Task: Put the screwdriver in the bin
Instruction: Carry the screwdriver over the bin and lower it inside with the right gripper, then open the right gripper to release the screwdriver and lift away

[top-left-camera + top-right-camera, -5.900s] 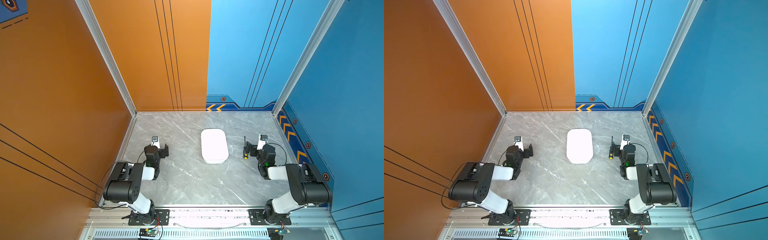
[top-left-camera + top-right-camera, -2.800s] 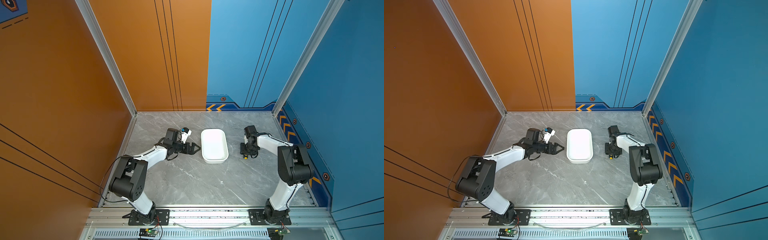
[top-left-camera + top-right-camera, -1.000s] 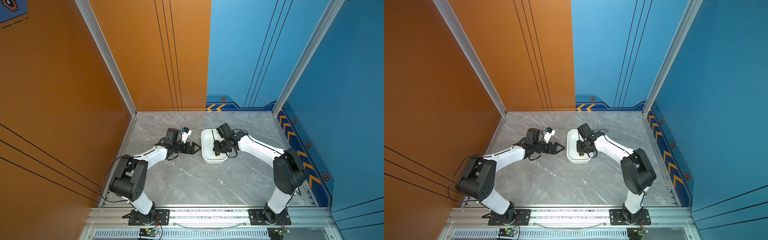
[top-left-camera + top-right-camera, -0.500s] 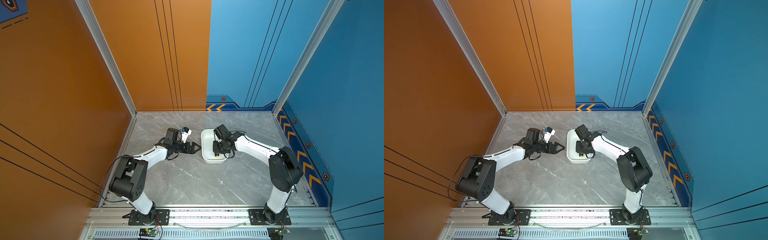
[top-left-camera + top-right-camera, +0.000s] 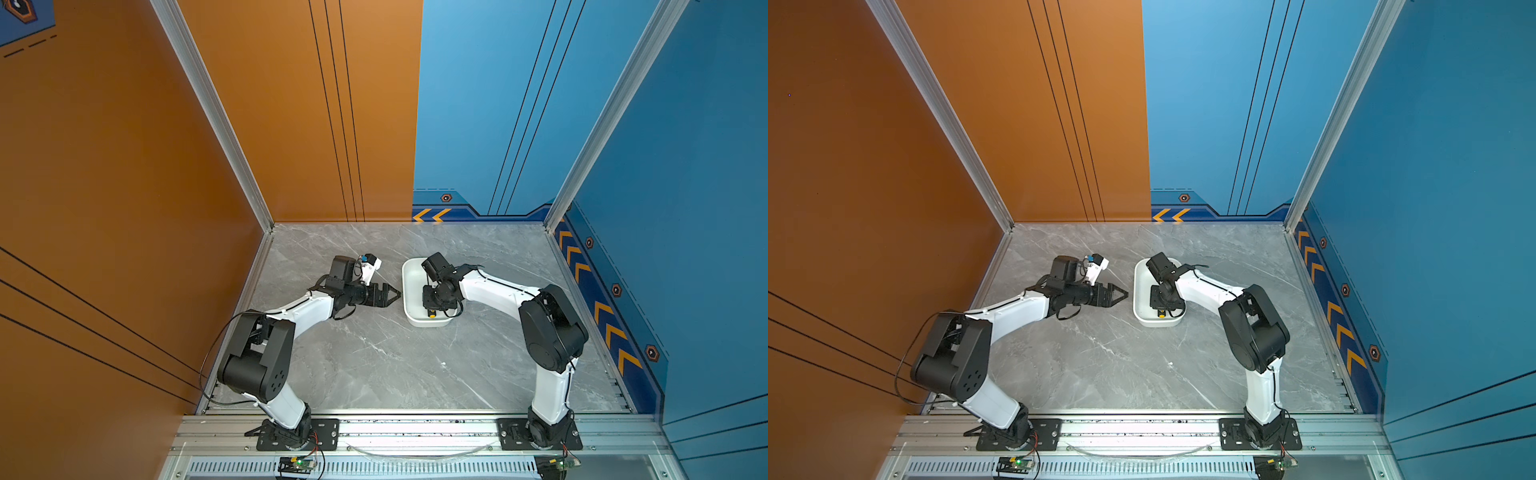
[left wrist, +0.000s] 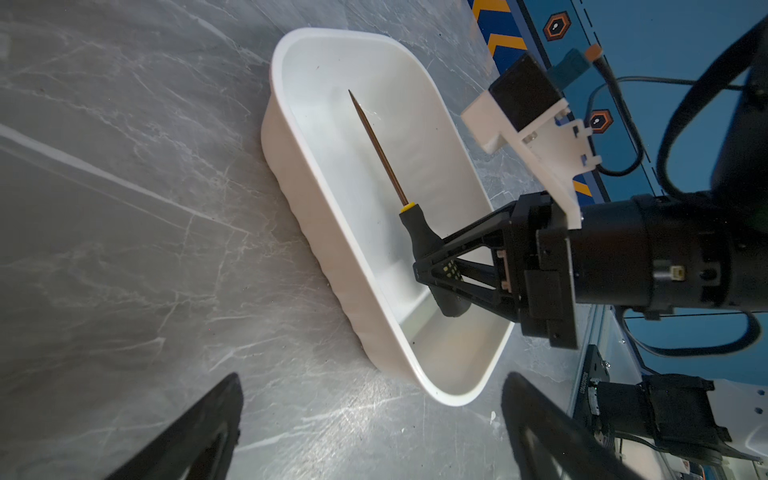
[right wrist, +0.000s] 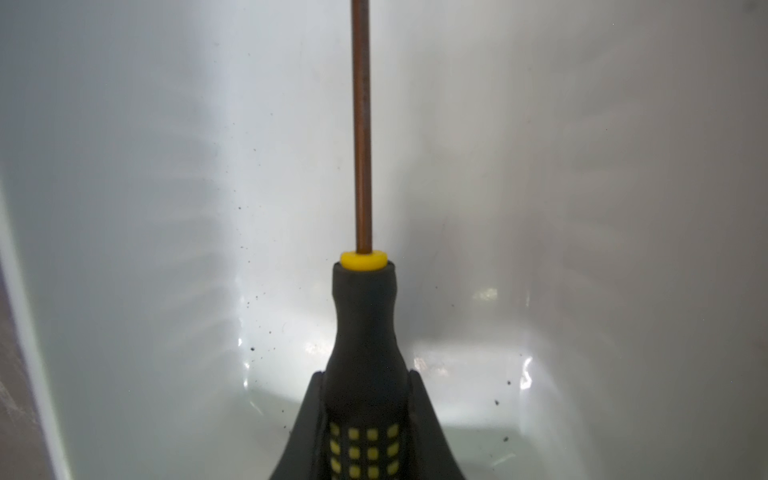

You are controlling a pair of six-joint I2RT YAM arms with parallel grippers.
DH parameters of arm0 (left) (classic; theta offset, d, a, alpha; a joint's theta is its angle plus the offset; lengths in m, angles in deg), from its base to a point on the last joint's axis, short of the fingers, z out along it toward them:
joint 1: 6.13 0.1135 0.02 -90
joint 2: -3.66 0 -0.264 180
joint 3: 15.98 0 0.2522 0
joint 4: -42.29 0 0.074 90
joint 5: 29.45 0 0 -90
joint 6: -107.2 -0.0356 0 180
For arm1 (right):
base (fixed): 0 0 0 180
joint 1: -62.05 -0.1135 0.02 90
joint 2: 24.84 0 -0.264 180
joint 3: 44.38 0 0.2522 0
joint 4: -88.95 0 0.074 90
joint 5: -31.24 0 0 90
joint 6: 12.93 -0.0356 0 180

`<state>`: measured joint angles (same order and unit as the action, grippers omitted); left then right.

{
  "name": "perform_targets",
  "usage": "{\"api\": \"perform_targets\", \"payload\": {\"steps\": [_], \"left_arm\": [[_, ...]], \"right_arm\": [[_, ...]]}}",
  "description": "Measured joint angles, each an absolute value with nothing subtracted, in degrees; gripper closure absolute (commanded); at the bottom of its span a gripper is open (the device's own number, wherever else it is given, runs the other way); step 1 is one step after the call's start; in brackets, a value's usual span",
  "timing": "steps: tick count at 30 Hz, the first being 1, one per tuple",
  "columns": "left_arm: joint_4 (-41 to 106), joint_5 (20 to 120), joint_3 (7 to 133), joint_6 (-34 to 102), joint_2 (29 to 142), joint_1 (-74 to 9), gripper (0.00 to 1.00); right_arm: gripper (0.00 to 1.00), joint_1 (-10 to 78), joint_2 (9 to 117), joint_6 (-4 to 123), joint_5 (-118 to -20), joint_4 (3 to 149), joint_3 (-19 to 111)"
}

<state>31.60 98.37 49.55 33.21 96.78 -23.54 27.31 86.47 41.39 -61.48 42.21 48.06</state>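
Observation:
The white bin (image 5: 408, 277) (image 5: 1139, 286) lies mid-table. My right gripper (image 5: 432, 302) (image 5: 1160, 305) (image 6: 420, 269) (image 7: 365, 376) reaches down inside it and is shut on the screwdriver (image 6: 414, 232) (image 7: 365, 320). The jaws pinch the black handle at its yellow markings. The thin shaft points along the bin toward its far end. In both top views only the yellow end cap (image 5: 432, 314) (image 5: 1160, 314) shows. Whether the tool touches the bin floor I cannot tell. My left gripper (image 5: 394, 294) (image 5: 1122, 294) (image 6: 372, 379) stands open with nothing in it, just left of the bin's wall (image 6: 299, 199).
The grey marble table (image 5: 374, 365) is enclosed by an orange wall on the left and a blue wall on the right, with a half orange, half blue wall behind. A metal rail (image 5: 415, 428) with both arm bases runs along the front edge.
My right gripper, still holding the screwdriver, has shifted a little to the left inside the bin. The left arm has not moved.

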Motion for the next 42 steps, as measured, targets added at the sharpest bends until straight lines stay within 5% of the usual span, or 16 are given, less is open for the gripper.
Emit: {"api": "perform_targets", "payload": {"steps": [5, 6, 9, 13, 31, 38, 42], "left_arm": [[31.58, 98.59, 49.55, 33.21, 96.78, -23.04, 0.02], [31.58, 98.61, 49.55, 33.21, 96.78, -23.01, 0.02], [31.58, 98.7, 49.55, 33.21, 96.78, -22.95, 0.02], [31.58, 99.16, 49.55, 33.21, 96.78, -22.9, 0.02], [29.22, 98.92, 49.55, 32.47, 95.58, -22.07, 0.02], [26.73, 87.05, 47.25, 29.76, 84.95, -20.46, 0.02], [29.17, 78.31, 41.83, 29.0, 74.42, -15.8, 0.02]], "right_arm": [[0.98, 27.11, 88.32, 41.39, -61.46, 42.17, 48.74], [0.9, 27.11, 88.43, 41.32, -61.46, 42.13, 48.74], [0.87, 26.87, 88.48, 41.0, -60.83, 42.15, 48.85], [0.66, 26.68, 88.83, 40.89, -60.0, 42.11, 49.31], [0.43, 26.68, 88.15, 41.83, -58.34, 37.69, 54.75], [0.32, 29.72, 72.54, 49.54, -52.87, 35.57, 52.17], [0.3, 39.53, 58.05, 58.81, -51.19, 41.54, 43.93]]}}
